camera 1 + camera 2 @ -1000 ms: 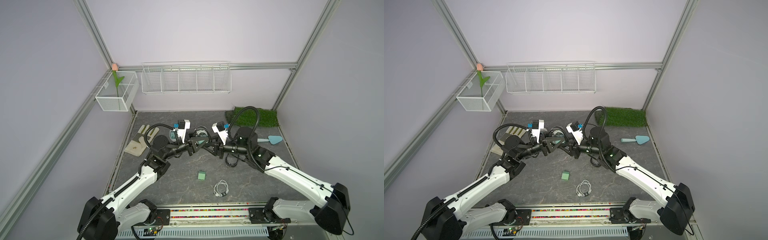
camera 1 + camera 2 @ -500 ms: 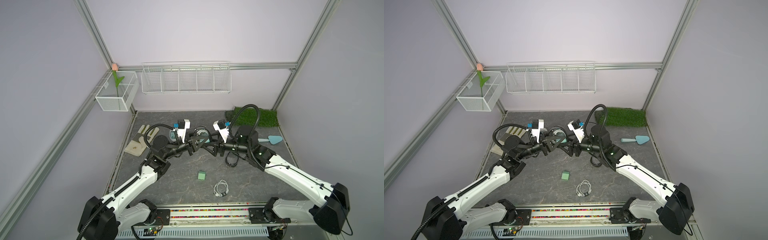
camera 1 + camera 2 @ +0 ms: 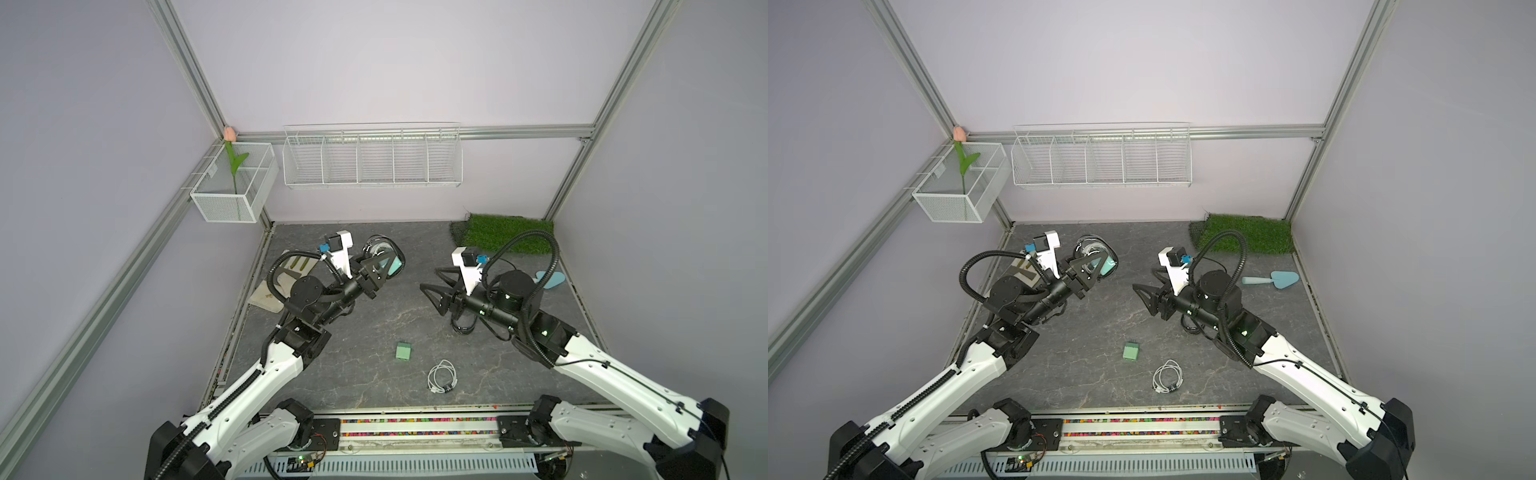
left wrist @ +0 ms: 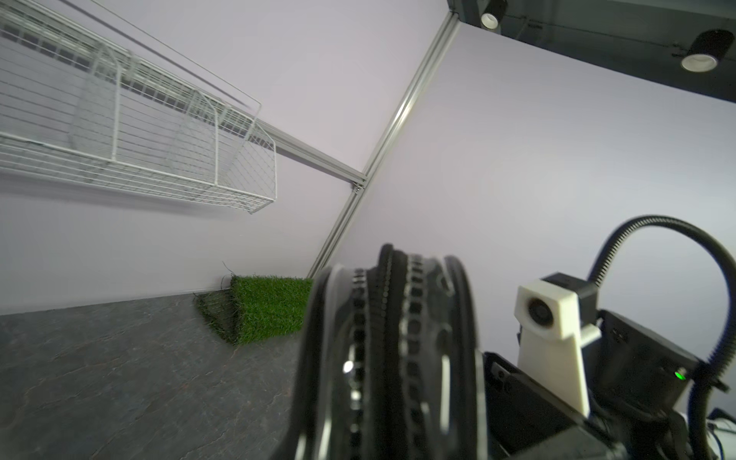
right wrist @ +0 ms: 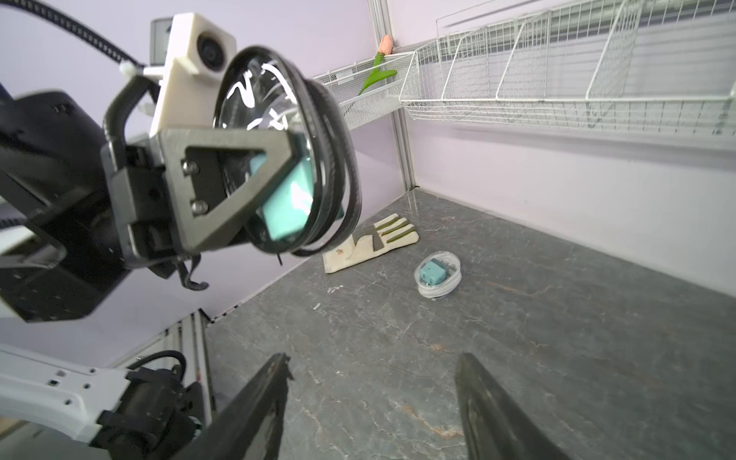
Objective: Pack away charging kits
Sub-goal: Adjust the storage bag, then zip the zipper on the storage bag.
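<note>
The right tool (image 3: 430, 279) has drawn back, jaws wide and empty, leaving the left tool (image 3: 385, 266) clamping a black-rimmed case (image 5: 342, 167) with a teal charger block (image 5: 288, 203) inside; a loose green block (image 3: 403, 351) and coiled cable (image 3: 442, 376) await on the surface (image 3: 374, 316).

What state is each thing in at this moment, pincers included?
left pincer, shut on the black-rimmed case.
black-rimmed case, held on edge off the table, teal charger and white cord inside.
right pincer, open, empty.
green charger block, loose on the table.
loose cable, coiled, on the table.
white-rimmed case, flat on the table, second charger inside.
trowel, lying flat.
</note>
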You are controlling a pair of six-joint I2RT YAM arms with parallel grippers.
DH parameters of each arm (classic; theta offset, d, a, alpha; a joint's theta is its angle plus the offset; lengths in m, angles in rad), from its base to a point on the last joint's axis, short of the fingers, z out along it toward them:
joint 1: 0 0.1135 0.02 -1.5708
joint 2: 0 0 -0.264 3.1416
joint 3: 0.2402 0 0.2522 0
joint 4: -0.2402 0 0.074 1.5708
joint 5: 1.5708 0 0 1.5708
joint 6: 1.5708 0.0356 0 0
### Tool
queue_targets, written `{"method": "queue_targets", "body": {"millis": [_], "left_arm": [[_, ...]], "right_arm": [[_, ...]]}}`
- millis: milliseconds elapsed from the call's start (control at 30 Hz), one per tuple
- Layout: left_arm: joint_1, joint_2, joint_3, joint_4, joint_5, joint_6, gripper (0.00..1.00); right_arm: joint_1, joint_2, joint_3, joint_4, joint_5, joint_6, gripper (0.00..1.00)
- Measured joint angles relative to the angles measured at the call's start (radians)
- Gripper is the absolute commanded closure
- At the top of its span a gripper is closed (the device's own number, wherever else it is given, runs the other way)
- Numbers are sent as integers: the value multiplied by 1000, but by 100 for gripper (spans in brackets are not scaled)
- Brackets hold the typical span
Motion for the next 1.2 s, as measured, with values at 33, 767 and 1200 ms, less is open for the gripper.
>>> {"method": "queue_targets", "body": {"millis": [33, 767, 1200], "left_arm": [[0, -6, 1, -8, -24, -12, 100], [3, 9, 13, -82, -152, -131, 100], [5, 23, 13, -74, -158, -130, 100]], "right_arm": [[29, 9, 0, 7, 22, -1, 40], [128, 388, 231, 130, 52, 66, 60], [128, 430, 248, 148, 11, 116, 74]]}}
